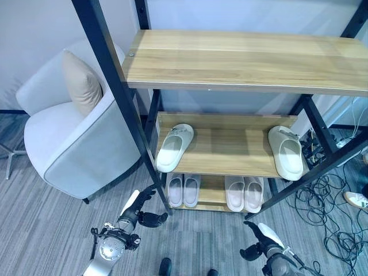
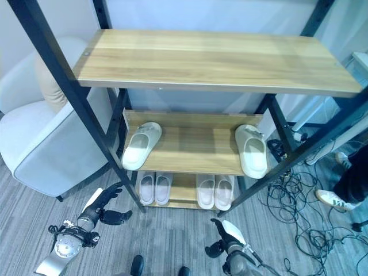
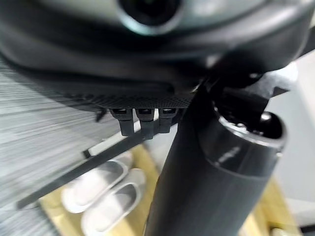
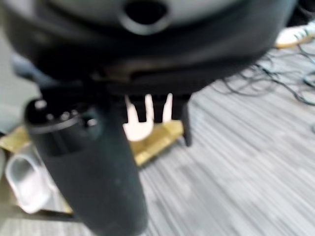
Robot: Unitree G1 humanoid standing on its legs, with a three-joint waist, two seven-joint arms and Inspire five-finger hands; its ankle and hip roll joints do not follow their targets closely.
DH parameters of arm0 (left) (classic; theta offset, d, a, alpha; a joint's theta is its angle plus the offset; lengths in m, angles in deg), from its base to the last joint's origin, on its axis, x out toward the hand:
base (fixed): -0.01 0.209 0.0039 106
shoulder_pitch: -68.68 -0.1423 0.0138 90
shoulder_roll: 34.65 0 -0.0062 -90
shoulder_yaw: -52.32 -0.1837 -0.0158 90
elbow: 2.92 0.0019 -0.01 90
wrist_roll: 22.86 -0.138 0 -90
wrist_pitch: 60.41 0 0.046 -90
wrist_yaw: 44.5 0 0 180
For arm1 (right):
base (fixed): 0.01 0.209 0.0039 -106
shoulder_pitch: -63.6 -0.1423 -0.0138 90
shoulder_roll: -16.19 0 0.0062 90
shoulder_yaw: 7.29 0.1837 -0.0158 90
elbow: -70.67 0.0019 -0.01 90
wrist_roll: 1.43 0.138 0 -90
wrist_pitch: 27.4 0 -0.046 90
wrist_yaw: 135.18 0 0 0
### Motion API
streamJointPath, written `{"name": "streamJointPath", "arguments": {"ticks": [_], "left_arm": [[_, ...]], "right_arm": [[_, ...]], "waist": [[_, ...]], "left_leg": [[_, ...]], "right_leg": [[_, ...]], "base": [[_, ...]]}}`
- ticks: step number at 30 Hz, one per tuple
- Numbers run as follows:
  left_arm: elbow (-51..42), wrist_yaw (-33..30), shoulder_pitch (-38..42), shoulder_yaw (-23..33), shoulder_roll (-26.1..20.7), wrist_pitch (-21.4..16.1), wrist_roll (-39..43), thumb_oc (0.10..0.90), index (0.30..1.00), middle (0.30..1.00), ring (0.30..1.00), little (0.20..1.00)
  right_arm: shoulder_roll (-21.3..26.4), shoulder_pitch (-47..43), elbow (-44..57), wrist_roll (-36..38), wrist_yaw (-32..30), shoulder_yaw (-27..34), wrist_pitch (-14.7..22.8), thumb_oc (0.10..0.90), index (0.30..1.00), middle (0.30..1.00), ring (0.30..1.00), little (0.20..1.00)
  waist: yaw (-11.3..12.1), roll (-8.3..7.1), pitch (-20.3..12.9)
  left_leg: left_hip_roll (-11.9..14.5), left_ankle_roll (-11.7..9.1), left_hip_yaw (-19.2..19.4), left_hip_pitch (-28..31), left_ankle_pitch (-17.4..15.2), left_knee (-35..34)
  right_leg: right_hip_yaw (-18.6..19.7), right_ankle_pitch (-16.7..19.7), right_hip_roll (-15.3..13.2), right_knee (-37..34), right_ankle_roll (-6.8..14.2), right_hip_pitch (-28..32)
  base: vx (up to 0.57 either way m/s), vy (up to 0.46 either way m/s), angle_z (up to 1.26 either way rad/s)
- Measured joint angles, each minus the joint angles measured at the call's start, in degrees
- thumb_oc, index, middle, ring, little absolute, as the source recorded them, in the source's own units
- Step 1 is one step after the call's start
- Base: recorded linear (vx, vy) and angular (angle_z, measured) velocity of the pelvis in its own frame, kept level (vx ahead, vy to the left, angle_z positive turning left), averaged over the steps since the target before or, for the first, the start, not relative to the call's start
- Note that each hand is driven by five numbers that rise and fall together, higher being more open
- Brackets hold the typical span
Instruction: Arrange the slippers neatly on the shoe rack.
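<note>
Left hand and right hand low before the shoe rack, fingers relaxed, holding nothing; better to bring together first the two slippers lying far apart on the middle shelf.

You see a shoe rack with matt, light wood-grain shelves carried on a smooth black metal frame. The slippers look like smooth, matt moulded foam or rubber in off-white, and the armchair and its cushion are covered in soft, matt cloth. The floor is a grey, ribbed carpet with a rough, striped texture.
</note>
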Motion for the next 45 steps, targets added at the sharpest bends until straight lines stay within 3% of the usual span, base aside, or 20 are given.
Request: {"name": "streamJointPath", "arguments": {"ticks": [10, 21, 29, 39, 41, 45], "left_arm": [[-6.1, -0.2, -1.8, 0.1, -0.6, 0.0, 0.0, 0.8, 0.9, 0.9, 0.9, 0.9], [-10.0, -7.8, -1.2, 0.8, -0.6, -0.4, -4.6, 0.8, 0.9, 0.9, 0.9, 0.9], [-11.9, -9.2, 1.3, 0.6, -0.6, -1.2, -6.8, 0.8, 0.9, 0.9, 0.9, 0.9], [-12.4, -13.0, 9.0, -0.3, -0.4, -1.1, -10.5, 0.8, 0.9, 0.9, 0.9, 0.9], [-12.4, -14.0, 11.5, -1.2, -0.8, -1.1, -12.7, 0.8, 0.9, 0.9, 0.9, 0.9], [-10.7, -14.7, 18.1, -3.5, -1.4, -1.0, -16.5, 0.8, 0.9, 0.9, 0.9, 0.9]], "right_arm": [[-1.3, 3.6, -2.0, -0.2, 0.0, -0.9, -0.6, 0.8, 0.9, 0.9, 0.9, 0.9], [-1.3, 3.6, -1.9, -0.4, -1.8, -2.0, -0.5, 0.8, 0.9, 0.9, 0.9, 0.9], [-1.3, 3.8, -2.0, -0.5, -2.2, -2.0, -0.5, 0.8, 0.9, 0.9, 0.9, 0.9], [-3.3, 4.4, -2.1, -0.6, -3.4, -2.1, -0.6, 0.8, 0.9, 0.9, 0.9, 0.9], [-3.3, 4.7, -2.2, -0.6, -3.4, -2.1, -0.6, 0.8, 0.9, 0.9, 0.9, 0.9], [-3.1, 5.1, -2.2, -1.4, -3.7, -2.2, -0.6, 0.8, 0.9, 0.9, 0.9, 0.9]], "waist": [[0.1, 0.91, -0.7], [0.0, 2.17, -1.5], [-0.4, 2.27, -1.6], [-1.9, 2.44, -1.7], [-1.8, 2.76, -1.9], [-3.8, 3.85, -2.6]], "left_leg": [[0.8, -0.5, 1.2, 0.8, 0.7, -0.2], [1.0, -0.6, 1.2, 0.8, 0.8, -0.2], [1.0, -0.6, 1.4, 0.9, 0.8, -0.2], [1.0, -0.5, 2.8, 1.2, 0.8, -0.2], [1.0, -0.5, 4.0, 1.2, 0.8, -0.2], [1.0, -0.5, 4.5, 0.8, 0.8, -0.2]], "right_leg": [[1.3, 0.6, 0.7, -0.4, 0.0, 0.2], [1.3, 1.0, 0.9, -0.3, -0.5, 0.2], [1.5, 1.2, 0.8, -0.3, -0.4, 0.1], [3.1, 1.4, 0.7, -0.3, -0.1, -0.4], [4.3, 1.5, 0.7, -0.3, 0.0, -0.8], [4.6, 1.8, 0.6, -0.4, 0.0, -1.6]], "base": [[0.02, -0.005, -0.06], [0.0, 0.0, 0.0], [0.0, -0.006, -0.01], [0.0, -0.01, -0.08], [0.0, -0.003, -0.2], [-0.01, -0.002, -0.1]]}}
